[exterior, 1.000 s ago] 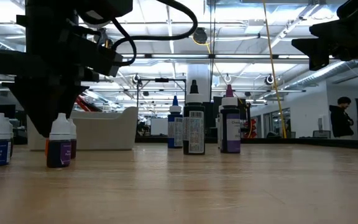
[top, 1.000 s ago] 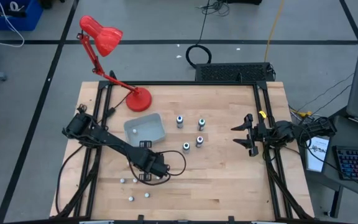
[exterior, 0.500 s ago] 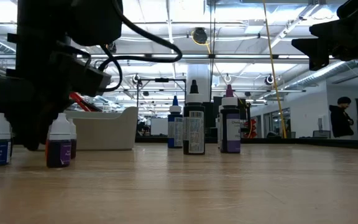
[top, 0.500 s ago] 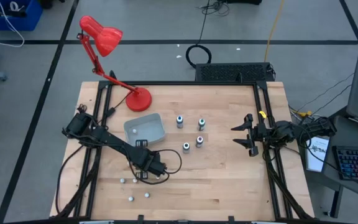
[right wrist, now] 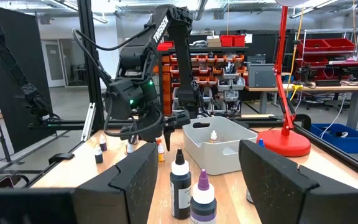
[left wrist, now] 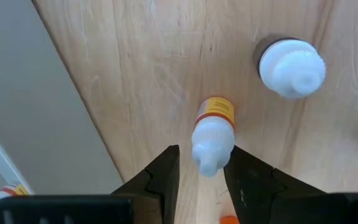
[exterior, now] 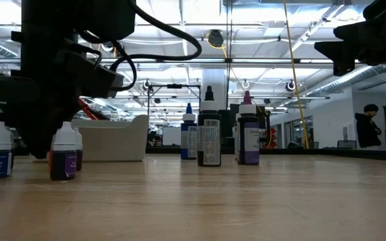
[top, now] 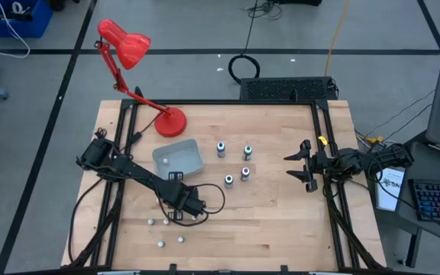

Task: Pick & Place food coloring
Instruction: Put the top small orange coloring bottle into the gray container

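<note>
My left gripper (top: 190, 215) (left wrist: 202, 171) points down over the near-left part of the table, open. Its fingers stand on either side of the white cap of a tiny food coloring bottle with an orange band (left wrist: 213, 130) (right wrist: 160, 151); whether they touch it I cannot tell. That bottle stands on the wood. A second white-capped tiny bottle (left wrist: 291, 67) stands close by, and more tiny bottles (top: 165, 233) (exterior: 63, 155) stand nearer the near edge. Several taller bottles (top: 234, 162) (exterior: 210, 134) stand mid-table. My right gripper (top: 296, 166) (right wrist: 197, 186) waits open, raised at the table's right.
A grey translucent tray (top: 178, 159) (exterior: 112, 137) sits just beyond my left gripper, with one small bottle (right wrist: 214, 135) showing inside it. A red desk lamp (top: 140, 69) stands at the far-left corner. Bare wood lies between the tall bottles and my right gripper. A person (exterior: 366, 127) stands in the room behind.
My left gripper has come down closer to the table and shifted slightly toward the table's left, settling around the orange-banded bottle. The bottles have stayed where they were.
</note>
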Controlling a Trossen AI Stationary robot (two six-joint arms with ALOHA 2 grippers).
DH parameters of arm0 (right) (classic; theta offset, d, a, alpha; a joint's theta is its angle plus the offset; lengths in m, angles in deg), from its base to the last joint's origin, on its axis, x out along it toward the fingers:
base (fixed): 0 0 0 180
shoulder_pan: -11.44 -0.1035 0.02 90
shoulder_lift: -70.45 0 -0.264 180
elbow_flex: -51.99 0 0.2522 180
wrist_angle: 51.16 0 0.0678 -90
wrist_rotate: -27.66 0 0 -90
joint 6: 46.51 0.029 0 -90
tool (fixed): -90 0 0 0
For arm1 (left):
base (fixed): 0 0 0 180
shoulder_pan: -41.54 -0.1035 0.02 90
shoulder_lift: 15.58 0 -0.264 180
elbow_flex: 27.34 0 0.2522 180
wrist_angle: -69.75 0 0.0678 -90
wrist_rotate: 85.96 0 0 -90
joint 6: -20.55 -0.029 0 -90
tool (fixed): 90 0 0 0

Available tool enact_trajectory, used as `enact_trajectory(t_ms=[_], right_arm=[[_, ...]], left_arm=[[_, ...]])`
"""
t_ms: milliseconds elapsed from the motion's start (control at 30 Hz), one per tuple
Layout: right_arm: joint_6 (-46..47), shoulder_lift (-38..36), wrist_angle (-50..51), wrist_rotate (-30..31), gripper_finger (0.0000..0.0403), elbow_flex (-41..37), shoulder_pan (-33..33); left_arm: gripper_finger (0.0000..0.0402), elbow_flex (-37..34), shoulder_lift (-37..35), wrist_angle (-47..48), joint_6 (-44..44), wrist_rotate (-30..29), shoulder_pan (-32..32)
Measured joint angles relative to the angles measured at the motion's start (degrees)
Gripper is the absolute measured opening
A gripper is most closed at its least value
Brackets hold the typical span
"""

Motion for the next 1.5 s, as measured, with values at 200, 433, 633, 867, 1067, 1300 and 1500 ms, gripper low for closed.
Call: enact_trajectory(t_ms=[200, 433, 633, 867, 1067, 1300, 1500], right_arm=[[-0.01, 0.00, 0.00, 0.00, 0.0212, 0.00, 0.00], [-0.01, -0.01, 0.00, 0.01, 0.0212, 0.01, 0.00], [0.01, -0.01, 0.00, 0.00, 0.0212, 0.00, 0.00], [-0.01, -0.01, 0.00, 0.00, 0.0212, 0.01, 0.00], [0.00, -0.01, 0.02, 0.01, 0.0212, 0.00, 0.00], [0.01, -0.02, 0.01, 0.00, 0.0212, 0.01, 0.00], [-0.01, -0.01, 0.00, 0.00, 0.0212, 0.00, 0.00]], left_arm=[[0.0127, 0.03, 0.00, -0.87, -0.37, 0.00, -0.02], [0.0127, 0.04, 0.00, -0.87, -0.37, 0.24, 0.00], [0.0127, 1.50, 0.00, -0.79, -0.52, 0.26, -0.02], [0.0127, 4.26, 0.00, -0.76, -1.79, 0.23, -0.01], [0.0127, 4.26, 0.00, 0.70, -1.57, 0.24, 0.00], [0.0127, 4.26, 0.00, 0.70, -1.82, 0.22, -0.02], [0.0127, 4.24, 0.00, 0.68, -1.97, -0.35, -0.02]])
